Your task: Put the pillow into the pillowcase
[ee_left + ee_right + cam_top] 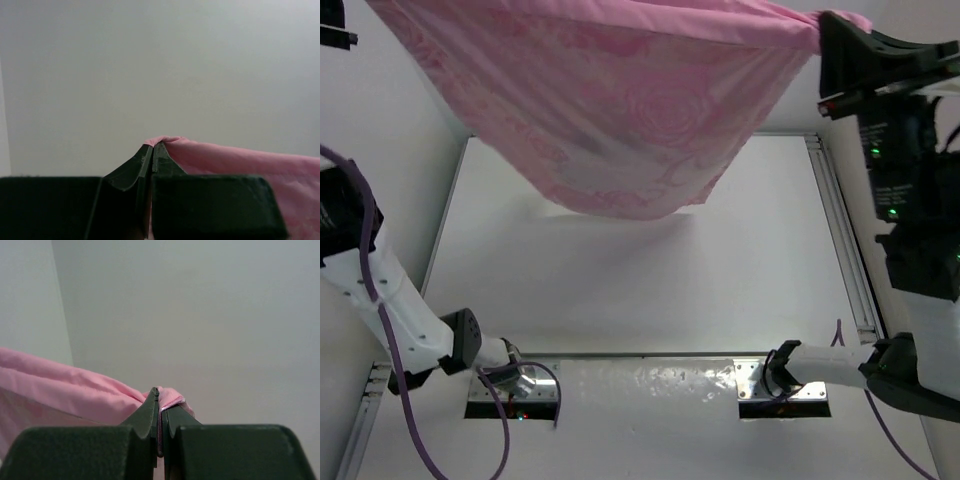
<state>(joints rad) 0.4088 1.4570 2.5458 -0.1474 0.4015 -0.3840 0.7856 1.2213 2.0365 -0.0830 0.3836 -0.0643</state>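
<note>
No text, label, brand, number or sign can be read in any view.

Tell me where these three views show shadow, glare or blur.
Top external: the pillowcase throws a soft shadow on the table; glare along its near edge. Left wrist: flat light, left gripper dark, soft up close. Right wrist: right gripper likewise.

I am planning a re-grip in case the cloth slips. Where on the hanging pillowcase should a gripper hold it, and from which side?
Probably its upper edge, at an end corner, approached from the outer side. The pillowcase is stretched along that edge, while its middle sags loose. The left gripper and right gripper are shut on such corners.
</note>
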